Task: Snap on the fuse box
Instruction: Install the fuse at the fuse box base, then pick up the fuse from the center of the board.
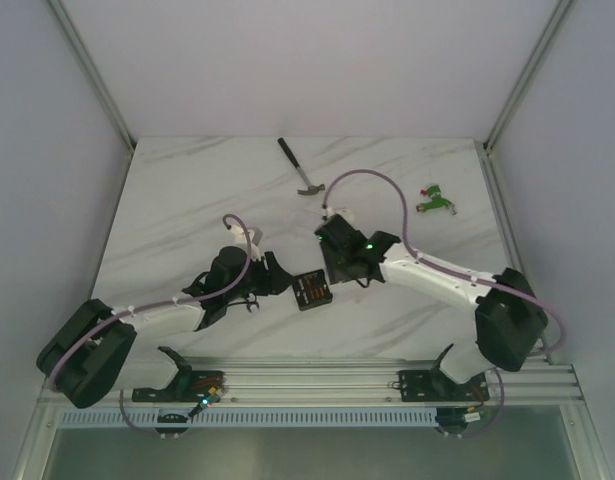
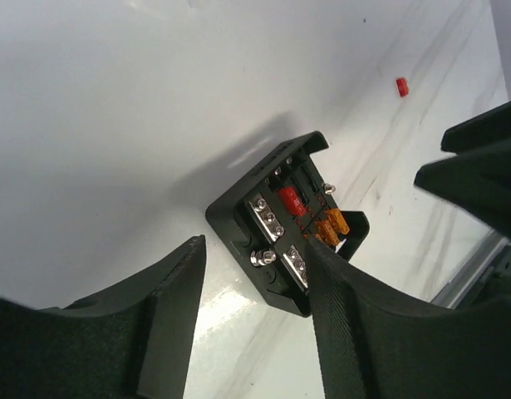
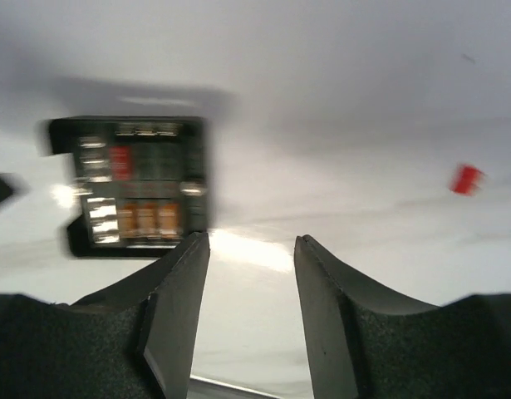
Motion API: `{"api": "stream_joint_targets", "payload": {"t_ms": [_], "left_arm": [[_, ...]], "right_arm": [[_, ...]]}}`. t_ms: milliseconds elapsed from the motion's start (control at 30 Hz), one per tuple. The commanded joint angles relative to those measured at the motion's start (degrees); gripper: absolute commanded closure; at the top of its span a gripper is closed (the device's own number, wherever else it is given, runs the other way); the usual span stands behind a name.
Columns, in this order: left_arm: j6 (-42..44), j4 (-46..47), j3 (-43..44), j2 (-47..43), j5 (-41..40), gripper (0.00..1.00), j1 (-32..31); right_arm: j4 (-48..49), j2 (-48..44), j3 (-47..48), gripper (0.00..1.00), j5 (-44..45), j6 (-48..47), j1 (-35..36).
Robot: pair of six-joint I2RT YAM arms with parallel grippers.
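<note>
Well beyond fuse box lie hammer, green connector.

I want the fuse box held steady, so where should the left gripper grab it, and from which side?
Probably across the outer walls of the fuse box, with the left gripper coming from above. It lies flat, fuses up, so opposite walls give parallel faces.
</note>
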Motion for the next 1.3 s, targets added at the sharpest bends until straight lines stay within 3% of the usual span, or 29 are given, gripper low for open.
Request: {"api": "stream_joint_targets", "payload": {"t_ms": [0,233,367,733,1267], "left_arm": [[3.6,-4.1,0.8,-4.1,-5.8,0.36,-0.1],[6.1,-7.3,-0.2,-9.0,-12.5,0.13,-0.1],[6.4,-7.7,-0.2,-8.9,-13.8,0.06,-0.1],[6.5,-8.0,0.0,-7.7,-14.3,0.04,-0.1],[6.5,-8.1,0.2,-7.1,-14.4,0.04,0.0]], "right_arm": [[0.1,-6.5,-7.1,0.46,4.5,1.5,-6.6],[6.8,-11.1,-15.5,0.41,2.5,-0.8,-17.7],[9.3,-9.3,-16.8,0.41,3.3,-0.6,-20.9],[15.7,-1.9,-17.3,0.43,-1.2,-0.3,-27.7],[15.2,1.4,-18.4,0.45,-8.5,2.0,-25.9]]}}
